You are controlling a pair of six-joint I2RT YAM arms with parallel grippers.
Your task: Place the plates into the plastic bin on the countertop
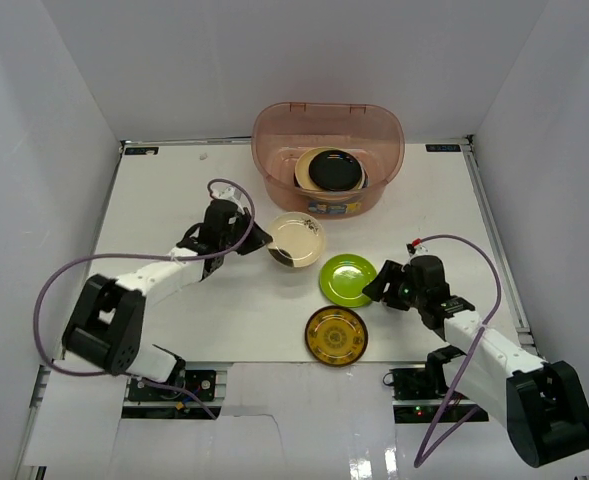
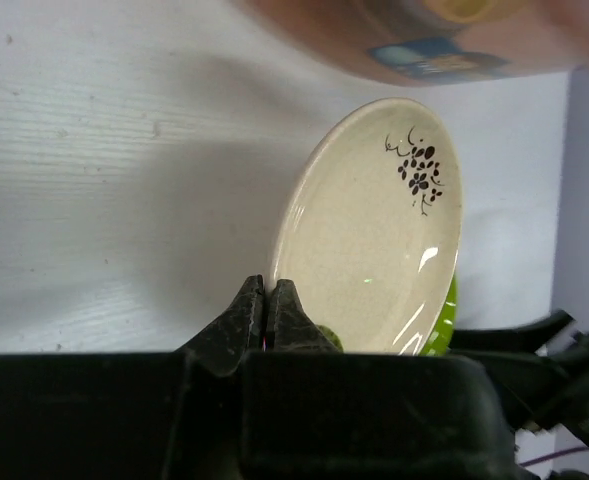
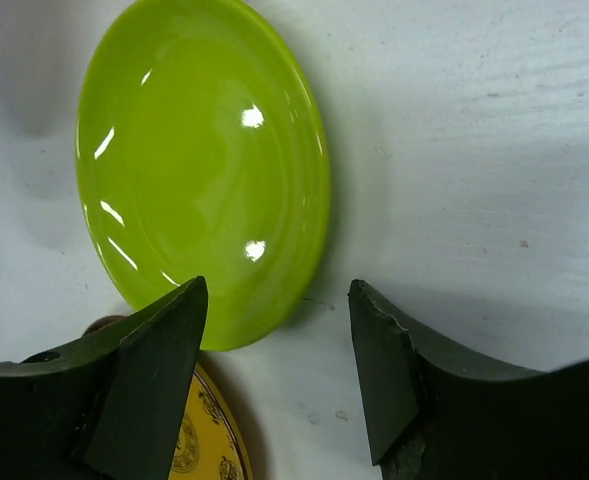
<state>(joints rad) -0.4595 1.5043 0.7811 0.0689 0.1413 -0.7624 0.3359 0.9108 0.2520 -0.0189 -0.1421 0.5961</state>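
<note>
Bin: translucent pinkish-brown oval plastic bin (image 1: 328, 150) sits upper centre of the overhead view, already holding stacked plates.
Left gripper (image 2: 268, 305): jaws pinched on the rim of the cream round plate with a dark sprig (image 2: 374, 235), tilted, centre frame.
Right gripper (image 3: 279, 365): jaws wide, straddling the near edge of the glossy lime green plate (image 3: 204, 165); gold patterned plate (image 1: 336, 335) lies lower centre.
Advice: you should lift the cream plate clear of the rolled rim before releasing.
</note>
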